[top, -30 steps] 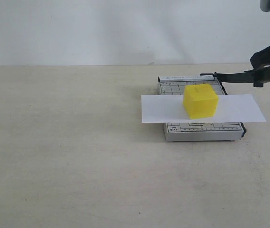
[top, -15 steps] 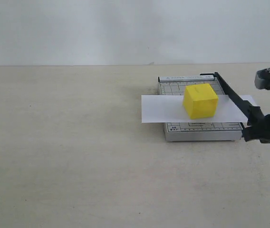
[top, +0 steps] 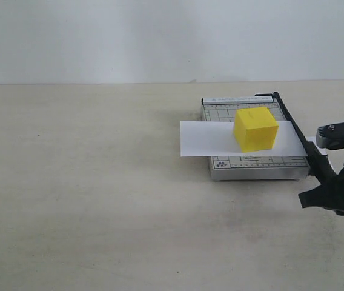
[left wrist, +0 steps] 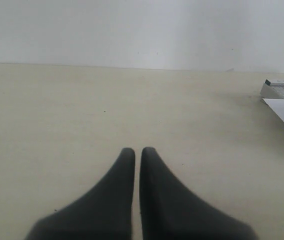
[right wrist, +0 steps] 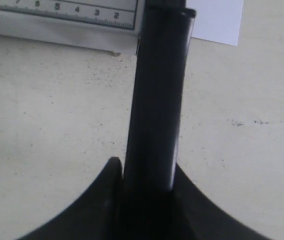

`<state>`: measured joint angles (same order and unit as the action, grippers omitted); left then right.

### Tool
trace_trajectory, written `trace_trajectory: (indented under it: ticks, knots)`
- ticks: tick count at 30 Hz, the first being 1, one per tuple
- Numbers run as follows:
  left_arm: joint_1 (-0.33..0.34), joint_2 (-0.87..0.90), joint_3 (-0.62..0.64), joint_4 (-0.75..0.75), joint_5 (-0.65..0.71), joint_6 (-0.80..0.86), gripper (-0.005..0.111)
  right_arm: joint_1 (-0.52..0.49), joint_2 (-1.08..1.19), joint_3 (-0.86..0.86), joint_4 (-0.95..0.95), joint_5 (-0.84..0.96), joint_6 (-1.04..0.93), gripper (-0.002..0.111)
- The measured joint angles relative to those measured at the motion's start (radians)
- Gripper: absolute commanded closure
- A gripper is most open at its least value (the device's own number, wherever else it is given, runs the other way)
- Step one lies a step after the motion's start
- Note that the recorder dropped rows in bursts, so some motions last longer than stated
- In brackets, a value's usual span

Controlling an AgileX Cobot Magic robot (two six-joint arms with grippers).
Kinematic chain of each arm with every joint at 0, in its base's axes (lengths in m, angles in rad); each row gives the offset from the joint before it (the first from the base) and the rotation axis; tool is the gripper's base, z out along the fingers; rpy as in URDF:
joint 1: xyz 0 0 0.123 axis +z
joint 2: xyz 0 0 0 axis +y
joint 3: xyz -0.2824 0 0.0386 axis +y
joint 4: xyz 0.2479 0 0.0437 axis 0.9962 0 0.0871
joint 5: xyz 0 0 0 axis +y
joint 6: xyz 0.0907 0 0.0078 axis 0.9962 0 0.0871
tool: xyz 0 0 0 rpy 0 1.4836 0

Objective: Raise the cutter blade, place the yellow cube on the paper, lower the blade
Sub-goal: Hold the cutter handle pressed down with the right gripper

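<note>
On the right of the surface [top: 99, 194], the right tool [top: 328, 185] grips the handle of the cutter blade [top: 292, 128], which lies low beside the yellow cube [top: 255, 128] on the paper [top: 207, 138]. The left tool [left wrist: 137, 152] is almost closed and empty.

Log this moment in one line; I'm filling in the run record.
blade: down along trimmer edge | right gripper: shut on blade | cube: on paper | left gripper: shut, empty
</note>
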<state>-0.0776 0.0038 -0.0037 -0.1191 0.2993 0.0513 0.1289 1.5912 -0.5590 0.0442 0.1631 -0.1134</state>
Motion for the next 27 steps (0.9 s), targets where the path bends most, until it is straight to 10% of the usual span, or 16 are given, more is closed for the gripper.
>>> trace_trajectory:
  ticks: [21,27]
  knots:
    - [0.0,0.0,0.0,0.0,0.0,0.0,0.102,-0.001,-0.162,0.007,0.009,0.067,0.023,0.107]
    - [0.0,0.0,0.0,0.0,0.0,0.0,0.102,-0.001,-0.188,0.007,0.005,0.085,0.022,0.066]
